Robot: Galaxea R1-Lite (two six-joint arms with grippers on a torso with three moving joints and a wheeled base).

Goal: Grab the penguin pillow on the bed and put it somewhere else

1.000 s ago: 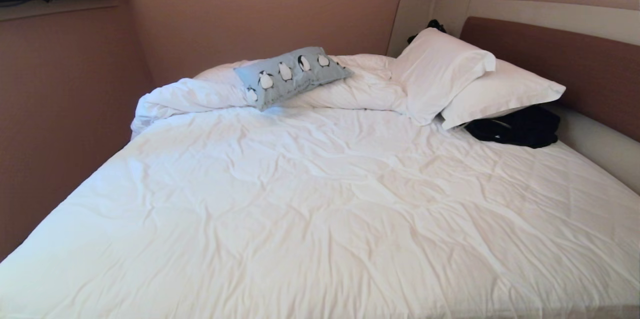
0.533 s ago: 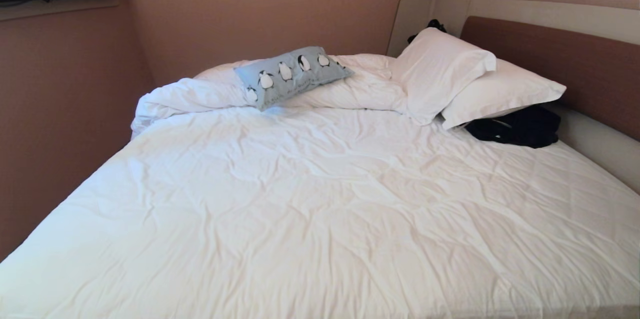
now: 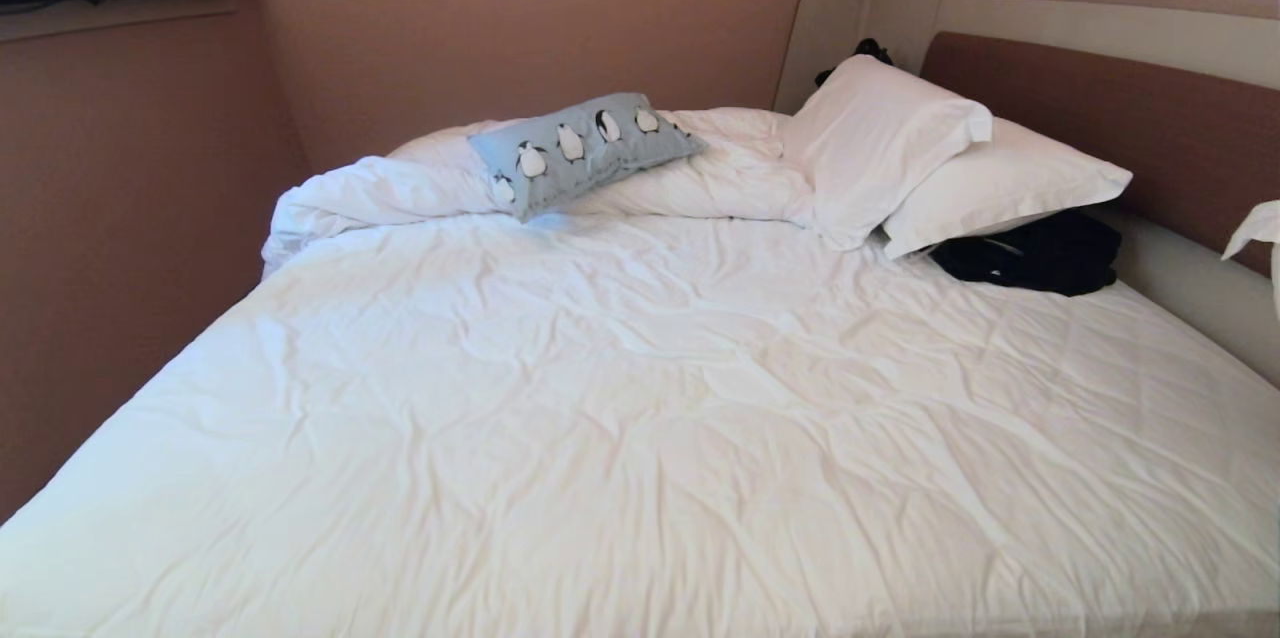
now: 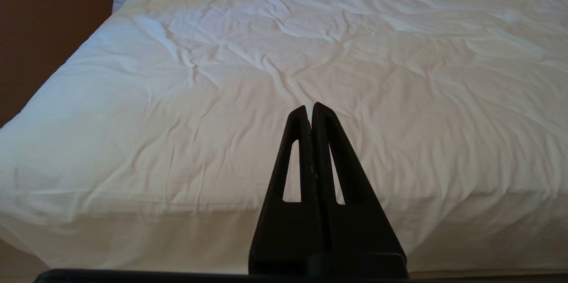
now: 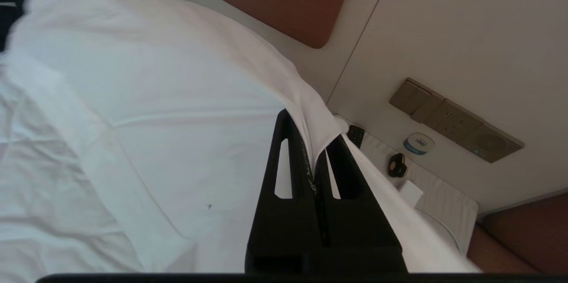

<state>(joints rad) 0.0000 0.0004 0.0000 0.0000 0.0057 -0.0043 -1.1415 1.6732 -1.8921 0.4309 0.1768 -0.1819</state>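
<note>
Penguin pillow (image 3: 582, 150) lies at far side of bed (image 3: 640, 438), propped on bunched duvet (image 3: 400, 188), left of white pillows (image 3: 900, 153). We judge it light, soft, squashy, not fragile; we would pinch corner or short end, fabric bunching between fingers. Right gripper (image 5: 314, 141) clamps white cloth (image 5: 177, 110) near headboard (image 3: 1150, 118), well apart from pillow. Left gripper (image 4: 309, 108) closed, empty, over near edge.
</note>
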